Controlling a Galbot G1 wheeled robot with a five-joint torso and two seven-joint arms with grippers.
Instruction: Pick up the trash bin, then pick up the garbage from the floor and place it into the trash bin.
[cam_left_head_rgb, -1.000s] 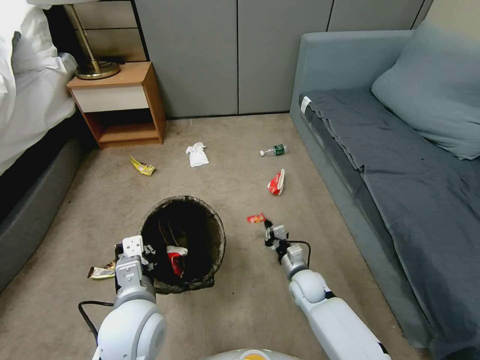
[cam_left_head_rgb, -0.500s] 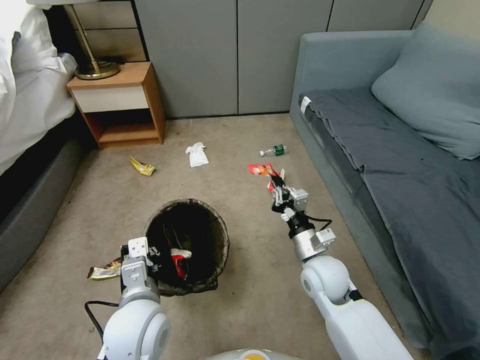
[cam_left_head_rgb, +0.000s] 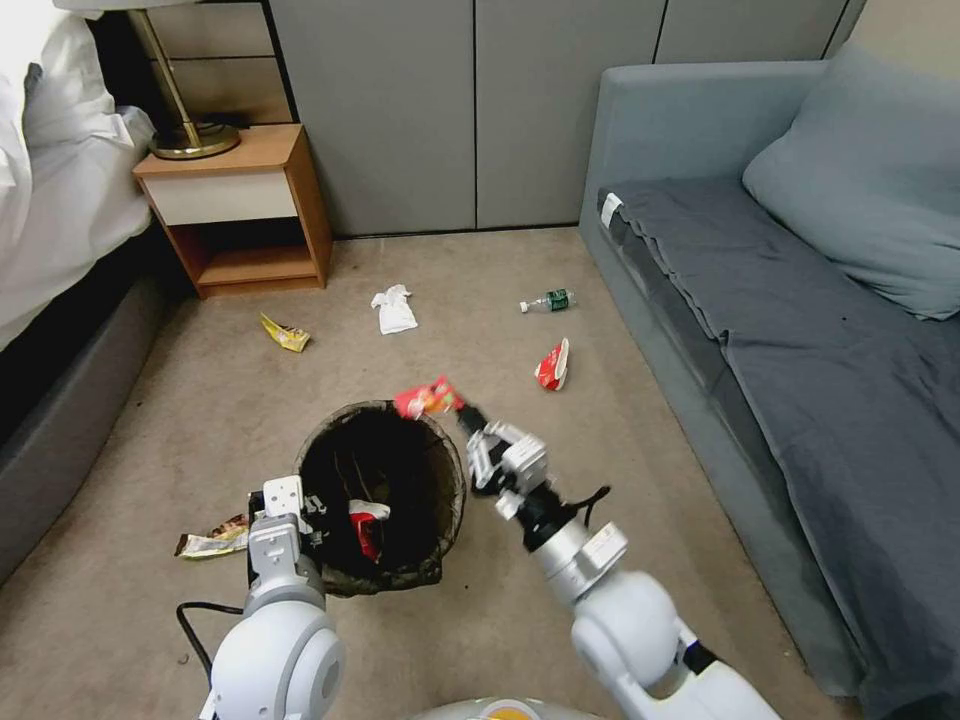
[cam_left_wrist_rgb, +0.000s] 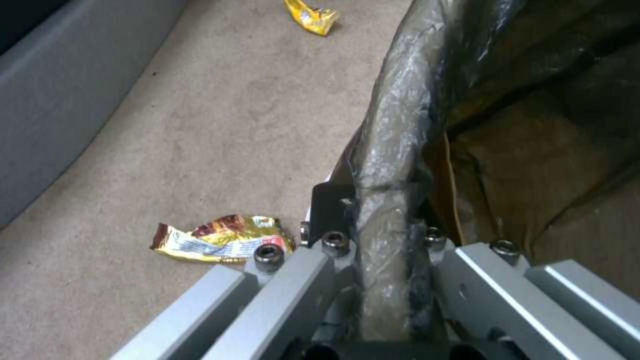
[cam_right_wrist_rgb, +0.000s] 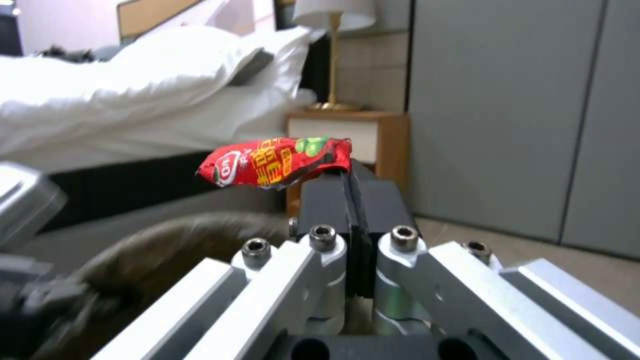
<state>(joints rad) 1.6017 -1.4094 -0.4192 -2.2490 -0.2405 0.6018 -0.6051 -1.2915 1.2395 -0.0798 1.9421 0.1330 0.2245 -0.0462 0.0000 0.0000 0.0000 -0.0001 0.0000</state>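
Over the trash bin (cam_left_head_rgb: 400, 570) rim, right gripper (cam_left_head_rgb: 462, 412) clamping red wrapper (cam_left_head_rgb: 427, 397), left gripper (cam_left_wrist_rgb: 373, 220) pinching bin's edge

— What room are you looking at?

— You have a beige carpeted floor (cam_left_head_rgb: 480, 620) with a small wooden nightstand (cam_left_head_rgb: 240, 205) as your landmark. A brass lamp base (cam_left_head_rgb: 192, 140) stands on it.

— And around it?

— Left of the nightstand, a bed with white bedding (cam_left_head_rgb: 60, 190). Right of it, grey panelled wall (cam_left_head_rgb: 470, 110), then a grey-blue sofa (cam_left_head_rgb: 790, 330) bearing a grey cushion (cam_left_head_rgb: 870, 180).
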